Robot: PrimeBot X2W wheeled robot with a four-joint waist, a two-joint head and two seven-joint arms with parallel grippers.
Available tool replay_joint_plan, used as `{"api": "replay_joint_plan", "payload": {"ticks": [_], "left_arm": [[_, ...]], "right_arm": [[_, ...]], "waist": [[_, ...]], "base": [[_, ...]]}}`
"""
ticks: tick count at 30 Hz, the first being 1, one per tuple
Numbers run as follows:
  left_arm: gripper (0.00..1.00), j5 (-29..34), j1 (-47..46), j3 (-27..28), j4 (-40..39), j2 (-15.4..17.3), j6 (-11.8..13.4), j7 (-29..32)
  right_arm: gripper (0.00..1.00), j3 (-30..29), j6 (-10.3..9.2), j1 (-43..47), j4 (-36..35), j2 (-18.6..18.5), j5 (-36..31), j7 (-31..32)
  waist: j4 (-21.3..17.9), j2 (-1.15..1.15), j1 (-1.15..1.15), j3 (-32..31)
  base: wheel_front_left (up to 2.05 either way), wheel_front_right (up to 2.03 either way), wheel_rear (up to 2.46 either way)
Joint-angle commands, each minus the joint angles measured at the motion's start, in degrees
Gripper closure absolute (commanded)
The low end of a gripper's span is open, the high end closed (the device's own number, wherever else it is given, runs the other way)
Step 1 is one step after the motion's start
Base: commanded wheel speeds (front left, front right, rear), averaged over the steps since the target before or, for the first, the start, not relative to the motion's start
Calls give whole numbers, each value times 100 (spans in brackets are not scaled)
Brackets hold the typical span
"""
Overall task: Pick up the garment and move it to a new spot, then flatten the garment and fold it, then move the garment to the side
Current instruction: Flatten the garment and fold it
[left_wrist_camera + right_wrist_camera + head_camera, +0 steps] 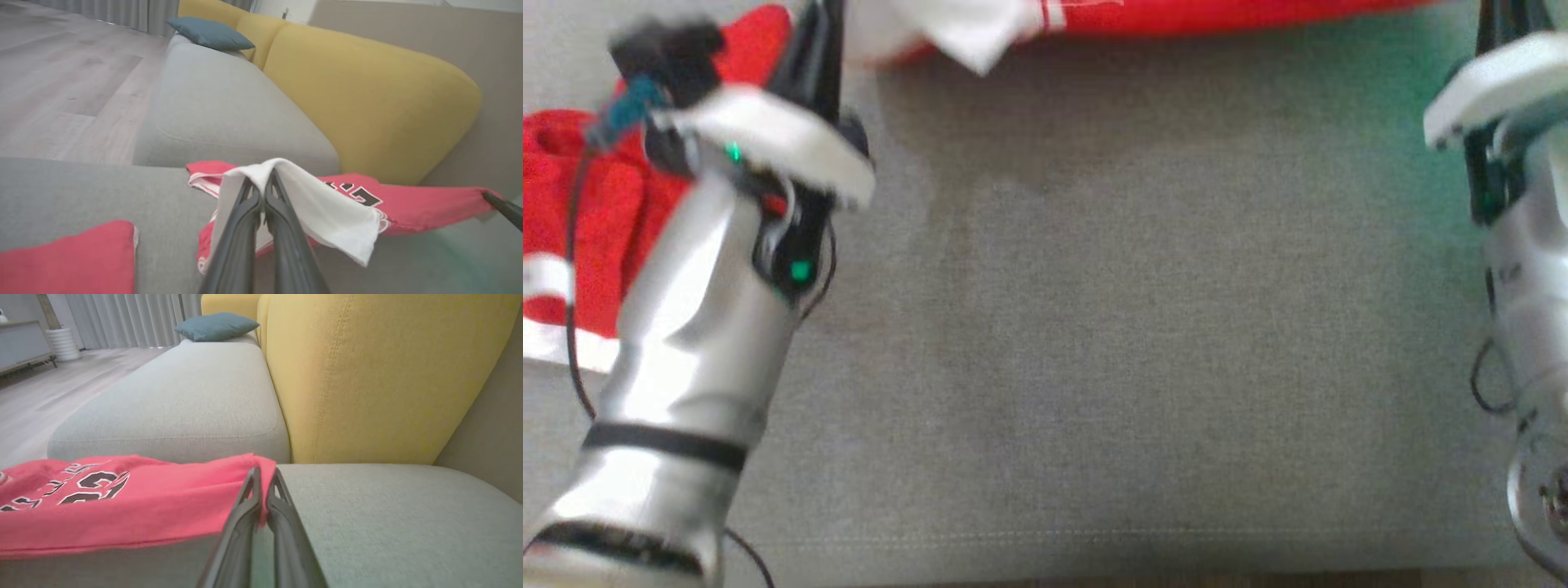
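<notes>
grey sofa seat below. left end effector and right end effector clamped on the red jersey. lower evenly, cloth taut.

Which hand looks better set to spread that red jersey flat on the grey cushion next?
Right, probably. The right hand pinches a clean red edge of the jersey, which runs smooth from it, with grey cushion beside it. The left hand grips a drooping white flap.
</notes>
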Motion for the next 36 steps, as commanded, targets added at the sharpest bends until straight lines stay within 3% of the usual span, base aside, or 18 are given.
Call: {"api": "replay_joint_plan", "payload": {"ticks": [1, 11, 21, 27, 31, 36], "left_arm": [[100, -82, -63, 128, -197, 418, 3, -27], [100, -917, 1026, -1356, -778, 1440, 2, 48], [100, -1020, 1571, -2622, -1486, 2210, 2, 254], [100, -904, 1875, -3158, -1967, 2641, 2, 378], [100, -1153, 2192, -3197, -2433, 2952, 40, 546], [100, -1166, 2399, -3303, -2964, 3270, 119, 801]], "right_arm": [[100, 131, 36, 50, -97, -11, 67, -31], [100, 1660, 36, 720, 695, -430, 455, 322], [100, 3282, 36, 1425, 726, -802, 1421, 1348], [100, 4173, 36, 1988, -45, -1227, 2527, 2220], [100, 5067, 36, 2476, -1098, -1951, 3267, 2940], [100, 5366, 36, 2856, -1930, -2432, 4007, 3445]], "waist": [[63, 0, 0, -185], [167, 0, 0, -976], [153, 0, 0, -1558], [47, 0, 0, -1830], [-35, 0, 0, -2058], [-73, 0, 0, -2218]], "base": [[0, 0, 0], [0, 0, 0], [0, 0, 0], [0, 0, 0], [0, 0, 0], [0, 0, 0]]}}
